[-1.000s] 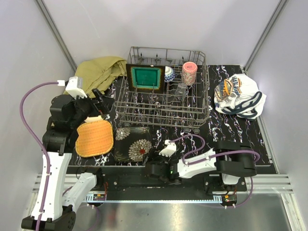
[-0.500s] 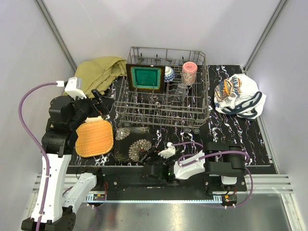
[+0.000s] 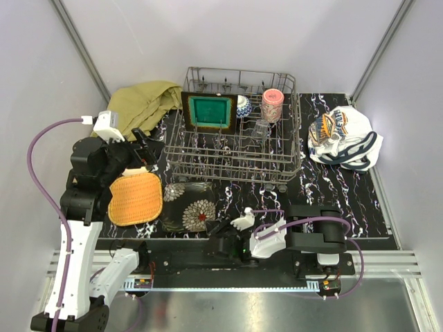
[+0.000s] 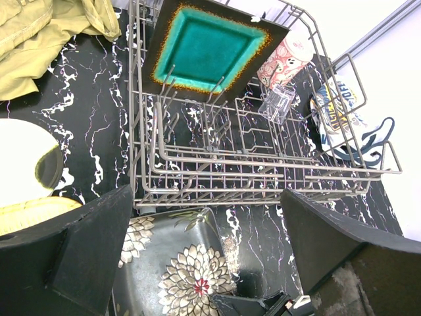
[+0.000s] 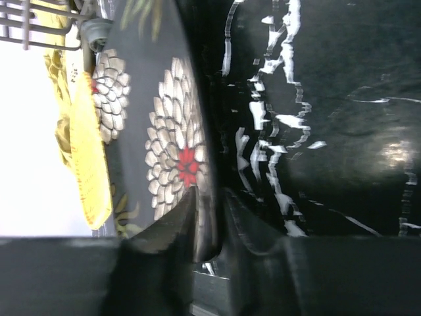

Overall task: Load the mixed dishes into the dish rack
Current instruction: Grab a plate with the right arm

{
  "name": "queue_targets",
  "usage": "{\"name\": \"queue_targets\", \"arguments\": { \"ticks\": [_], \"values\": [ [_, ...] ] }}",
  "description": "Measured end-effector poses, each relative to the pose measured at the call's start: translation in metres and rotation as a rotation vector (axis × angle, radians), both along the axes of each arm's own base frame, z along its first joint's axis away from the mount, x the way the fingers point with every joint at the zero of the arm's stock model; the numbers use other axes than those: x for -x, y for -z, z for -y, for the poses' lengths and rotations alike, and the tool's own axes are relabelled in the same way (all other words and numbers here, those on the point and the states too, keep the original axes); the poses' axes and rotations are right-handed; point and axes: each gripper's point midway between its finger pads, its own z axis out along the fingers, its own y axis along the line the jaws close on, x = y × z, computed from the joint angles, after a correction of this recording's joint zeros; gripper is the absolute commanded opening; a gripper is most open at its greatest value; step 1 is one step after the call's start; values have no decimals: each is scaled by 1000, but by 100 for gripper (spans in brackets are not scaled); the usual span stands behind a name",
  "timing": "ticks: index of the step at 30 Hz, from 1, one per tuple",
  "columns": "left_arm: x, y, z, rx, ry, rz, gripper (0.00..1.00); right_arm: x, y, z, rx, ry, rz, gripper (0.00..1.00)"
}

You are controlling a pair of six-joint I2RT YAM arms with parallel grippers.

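The dish rack (image 3: 299,142) stands at the back with a teal square plate (image 3: 209,111), a pink cup (image 3: 271,104) and a clear glass (image 3: 260,129) in it. In front of it lies a dark floral plate (image 3: 188,206), beside an orange woven-look plate (image 3: 136,198). My right gripper (image 3: 219,227) lies low at the floral plate's near right edge. In the right wrist view its jaws (image 5: 209,220) pinch the rim of that plate (image 5: 164,131). My left gripper (image 3: 143,153) hangs open and holds nothing above the orange plate's far end; its wrist view (image 4: 207,194) looks over the rack (image 4: 263,187).
An olive-yellow cloth (image 3: 142,100) lies at the back left and a white printed cloth (image 3: 342,138) right of the rack. A cream round plate (image 4: 16,158) shows at the left of the left wrist view. A small patterned bowl (image 3: 243,105) sits in the rack.
My right gripper slid left and narrowed its jaws onto the floral plate's rim. The plate shifted slightly to the left. The left arm has not moved.
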Motion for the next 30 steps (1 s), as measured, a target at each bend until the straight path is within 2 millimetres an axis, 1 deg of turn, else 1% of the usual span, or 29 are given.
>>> {"name": "queue_targets", "arguments": {
  "ticks": [2,3,4,8,13,16,19,24,27,30],
  "values": [
    [0,0,0,0,0,-2,99,1,3,2,1,-2,-10,13],
    [0,0,0,0,0,-2,99,0,4,3,-5,0,-13,3],
    [-1,1,0,0,0,-3,99,0,4,3,-9,1,-16,0],
    [-1,2,0,-1,0,-6,99,2,6,6,-28,-3,-37,0],
    [-2,6,0,-2,-1,-17,99,6,4,20,5,-18,-48,0],
    [-3,10,0,-3,-1,-25,99,13,-5,31,33,-34,-46,0],
    [-3,10,0,-3,-1,-25,99,22,-15,49,98,-70,-40,0],
    [-3,10,0,-4,-1,-28,99,33,-37,74,216,-171,-19,0],
    [-4,11,0,-4,-2,-31,99,39,-44,88,299,-225,-23,0],
    [-4,11,0,-4,-2,-30,99,45,-59,99,365,-280,-11,0]
  ]
}}
